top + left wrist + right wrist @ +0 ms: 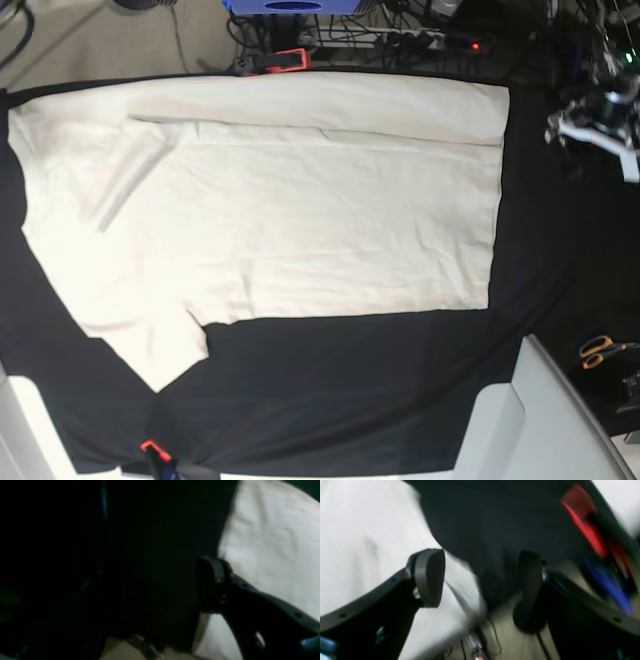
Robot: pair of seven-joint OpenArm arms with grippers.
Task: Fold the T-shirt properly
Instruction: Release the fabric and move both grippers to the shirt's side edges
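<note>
The cream T-shirt point(300, 220) lies spread flat on the black tablecloth point(350, 380), hem to the right and sleeves to the left. A strip along its far edge is folded over. In the left wrist view my left gripper point(157, 585) is open. One finger point(212, 585) is at the shirt's edge point(275, 542), and the other is barely visible in the dark. In the blurred right wrist view my right gripper point(480, 580) is open and empty. Its left finger point(430, 577) is over the shirt point(357, 542), and its right finger point(530, 580) is over the black cloth point(495, 517).
Orange clamps hold the cloth at the far edge point(290, 60) and the near left corner point(150, 447). Scissors point(600, 350) lie at the right. Cables and a power strip point(400, 35) are behind the table. Grey arm parts rise at the near right point(520, 420).
</note>
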